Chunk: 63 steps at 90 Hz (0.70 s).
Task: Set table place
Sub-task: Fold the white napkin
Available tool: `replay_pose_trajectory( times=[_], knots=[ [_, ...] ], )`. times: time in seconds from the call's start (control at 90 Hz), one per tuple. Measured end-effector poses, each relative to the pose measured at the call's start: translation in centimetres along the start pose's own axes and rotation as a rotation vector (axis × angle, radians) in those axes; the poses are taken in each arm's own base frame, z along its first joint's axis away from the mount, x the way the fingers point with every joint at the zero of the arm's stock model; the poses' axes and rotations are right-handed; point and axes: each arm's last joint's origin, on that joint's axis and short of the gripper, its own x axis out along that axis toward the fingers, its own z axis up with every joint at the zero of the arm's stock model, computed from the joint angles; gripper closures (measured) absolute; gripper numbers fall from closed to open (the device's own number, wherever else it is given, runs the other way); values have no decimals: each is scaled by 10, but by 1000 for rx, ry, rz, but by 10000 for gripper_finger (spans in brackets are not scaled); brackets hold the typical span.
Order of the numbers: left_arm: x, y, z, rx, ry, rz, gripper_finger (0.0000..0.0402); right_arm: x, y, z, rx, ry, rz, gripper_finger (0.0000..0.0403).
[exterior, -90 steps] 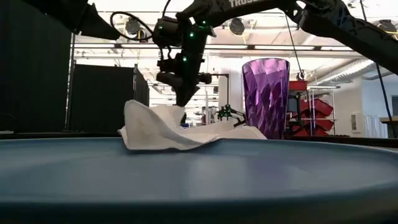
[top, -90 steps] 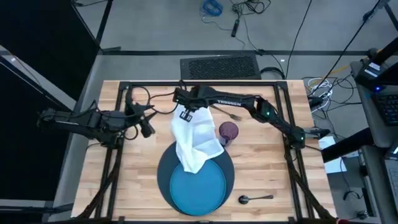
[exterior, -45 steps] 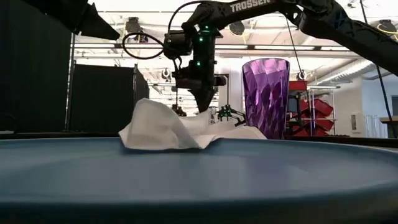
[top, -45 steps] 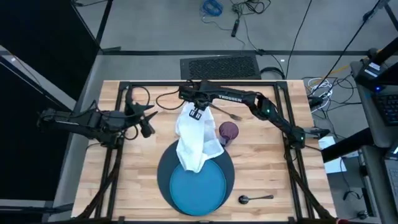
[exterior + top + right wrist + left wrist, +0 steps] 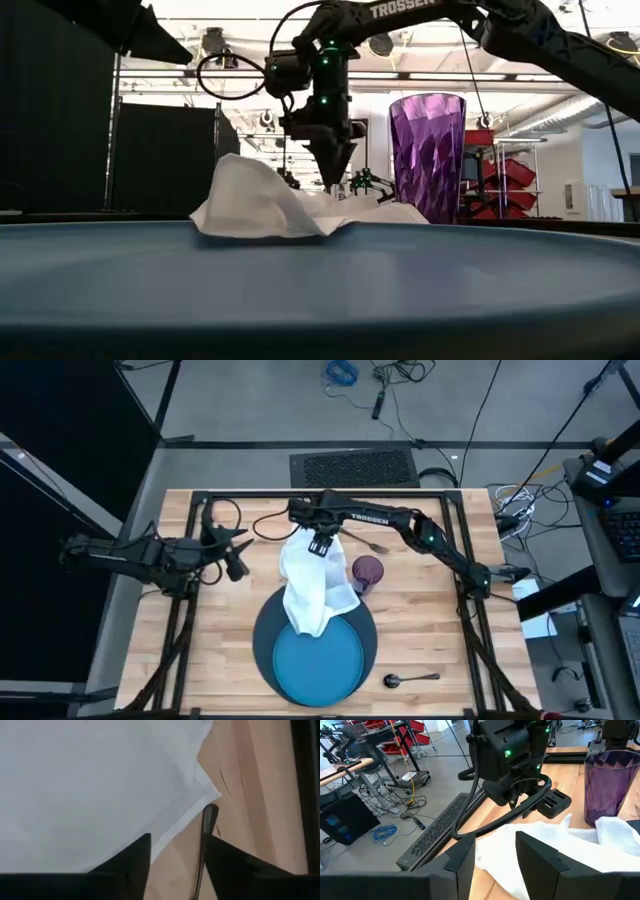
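A white napkin [image 5: 312, 585] lies crumpled, its near end on the bright blue plate [image 5: 320, 660], which sits on the dark charger [image 5: 262, 645]. Its far end rests on the wooden table [image 5: 430, 620]. My right gripper [image 5: 320, 546] hangs open over the napkin's far edge [image 5: 190, 815], fingers pointing down. A purple cup [image 5: 367, 573] stands upright just right of the napkin. A dark spoon [image 5: 410, 679] lies near the front right. My left gripper [image 5: 238, 563] waits open at the table's left, facing the napkin. My right gripper [image 5: 175, 857] stands above the napkin's far edge, one finger over the cloth and one over bare wood. I cannot tell whether the fingertips touch the cloth.
A dark utensil [image 5: 368, 545] lies on the wood beyond the cup, and its handle end [image 5: 210, 812] shows beside my right fingers. The black frame [image 5: 320, 497] runs along the table's far edge. Bare wood lies at the near left and far right.
My right gripper has gone a little toward the table's right edge along the napkin's far end, and slightly down. The napkin's far part has bunched into a narrower, higher fold. Its near end has stayed on the plate.
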Motion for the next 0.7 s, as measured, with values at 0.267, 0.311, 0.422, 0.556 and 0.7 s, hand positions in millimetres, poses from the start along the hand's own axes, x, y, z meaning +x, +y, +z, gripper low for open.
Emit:
replay_pose_trajectory(
  times=[0.267, 0.311, 0.422, 0.556, 0.7],
  knots=[
    [0, -2, -3, 22, 31, -76, 276, -71, -10, 1, 6, -298, 34, 212],
    [0, -4, -4, 27, 39, -131, 276, -87, -11, -3, 0, -338, 42, 214],
    [1, -10, -5, 30, 51, -268, 276, -124, -11, -20, -30, -391, 145, 215],
    [5, -16, -6, 7, 77, -364, 276, -153, 4, -42, -104, -369, 309, 215],
    [14, -27, -6, -25, 114, -457, 276, -174, 41, -68, -230, -327, 373, 215]
  ],
)
